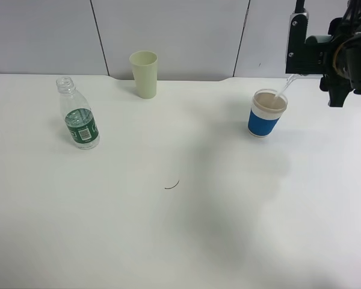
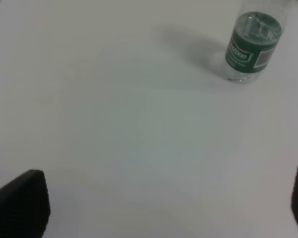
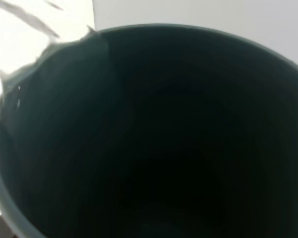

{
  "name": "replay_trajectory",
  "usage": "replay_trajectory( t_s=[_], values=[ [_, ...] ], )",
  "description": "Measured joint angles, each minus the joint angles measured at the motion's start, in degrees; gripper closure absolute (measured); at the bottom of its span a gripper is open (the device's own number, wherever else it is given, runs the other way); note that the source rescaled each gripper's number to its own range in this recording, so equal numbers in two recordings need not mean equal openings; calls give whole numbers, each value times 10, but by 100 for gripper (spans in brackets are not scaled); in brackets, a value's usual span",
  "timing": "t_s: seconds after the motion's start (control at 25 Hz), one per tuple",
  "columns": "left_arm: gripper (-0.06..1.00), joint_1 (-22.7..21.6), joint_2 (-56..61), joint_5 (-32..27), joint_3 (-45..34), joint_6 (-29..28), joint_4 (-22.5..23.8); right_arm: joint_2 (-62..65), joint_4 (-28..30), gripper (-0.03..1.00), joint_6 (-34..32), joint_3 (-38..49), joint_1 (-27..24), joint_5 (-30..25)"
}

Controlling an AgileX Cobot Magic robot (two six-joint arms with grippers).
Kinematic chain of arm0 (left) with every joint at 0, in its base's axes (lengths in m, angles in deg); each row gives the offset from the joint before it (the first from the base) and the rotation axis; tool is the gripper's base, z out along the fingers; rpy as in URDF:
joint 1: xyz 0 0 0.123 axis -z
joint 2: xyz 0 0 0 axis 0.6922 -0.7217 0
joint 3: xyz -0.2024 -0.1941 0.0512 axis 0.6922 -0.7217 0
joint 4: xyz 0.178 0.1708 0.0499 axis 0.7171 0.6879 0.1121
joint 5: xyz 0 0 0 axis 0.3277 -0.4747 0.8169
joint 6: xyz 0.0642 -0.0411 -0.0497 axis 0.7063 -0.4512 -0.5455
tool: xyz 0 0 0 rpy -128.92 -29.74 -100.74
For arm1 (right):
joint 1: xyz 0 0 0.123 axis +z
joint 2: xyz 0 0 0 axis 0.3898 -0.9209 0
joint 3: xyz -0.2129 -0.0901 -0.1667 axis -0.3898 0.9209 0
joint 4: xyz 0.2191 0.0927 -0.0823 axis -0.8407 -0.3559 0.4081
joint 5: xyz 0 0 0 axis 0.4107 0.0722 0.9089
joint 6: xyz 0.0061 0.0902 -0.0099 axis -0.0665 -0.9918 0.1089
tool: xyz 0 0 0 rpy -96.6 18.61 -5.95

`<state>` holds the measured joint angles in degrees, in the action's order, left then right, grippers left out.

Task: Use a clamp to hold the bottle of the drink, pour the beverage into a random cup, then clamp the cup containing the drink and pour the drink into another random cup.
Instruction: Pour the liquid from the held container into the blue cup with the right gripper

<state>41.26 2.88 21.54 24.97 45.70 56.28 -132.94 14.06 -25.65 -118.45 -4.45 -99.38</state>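
Note:
At the upper right, my right gripper (image 1: 326, 54) is shut on the teal cup containing the drink (image 1: 301, 43) and holds it tipped on its side. A thin stream of clear beverage (image 1: 286, 88) runs from its rim into the white cup with the blue sleeve (image 1: 267, 114) just below. The right wrist view is filled by the teal cup's dark inside (image 3: 159, 139), with beverage (image 3: 25, 67) spilling over the lip. The capless bottle (image 1: 79, 114) with a green label stands upright at the left. My left gripper (image 2: 164, 203) hovers open over bare table, away from the bottle (image 2: 252, 47).
A pale yellow-green cup (image 1: 144, 73) stands at the back, left of centre. A small dark curved mark (image 1: 172, 185) lies mid-table. The white table (image 1: 168, 241) ends at a grey wall behind.

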Motion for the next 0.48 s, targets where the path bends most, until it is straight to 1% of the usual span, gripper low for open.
replay_trajectory(
  t_s=[0.12, 0.32, 0.48],
  values=[
    [-5, 0, 0, 0, 0, 0, 0, 0, 0, 97, 23, 0, 0, -1],
    [-5, 0, 0, 0, 0, 0, 0, 0, 1, 97, 38, -3, 0, -13],
    [-5, 0, 0, 0, 0, 0, 0, 0, 2, 97, 67, -3, 0, -16]
  ],
)
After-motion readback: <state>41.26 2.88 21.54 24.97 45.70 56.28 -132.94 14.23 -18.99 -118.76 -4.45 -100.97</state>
